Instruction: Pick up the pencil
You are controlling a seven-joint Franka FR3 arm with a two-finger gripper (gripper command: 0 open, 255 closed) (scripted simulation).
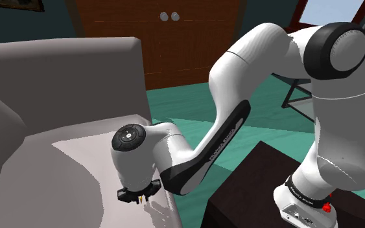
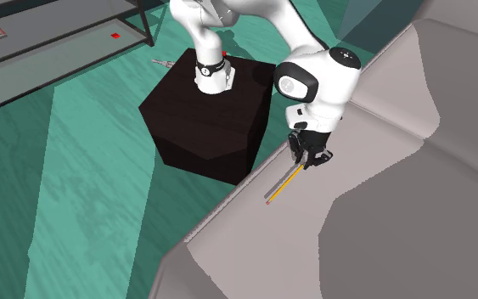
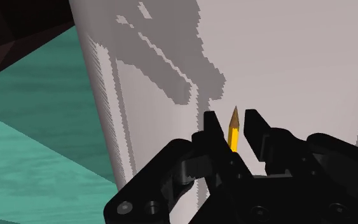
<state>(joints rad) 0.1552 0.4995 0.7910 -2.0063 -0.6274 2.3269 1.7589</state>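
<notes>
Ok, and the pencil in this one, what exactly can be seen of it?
The slim yellow pencil has a brownish sharpened tip. It lies flat near the front edge of the pale grey sofa seat, with a thin shadow alongside. The all-black two-finger end effector stands over its tip end. In the wrist view the fingers straddle the shaft with slim gaps either side, so it looks ungripped and touches only the seat.
</notes>
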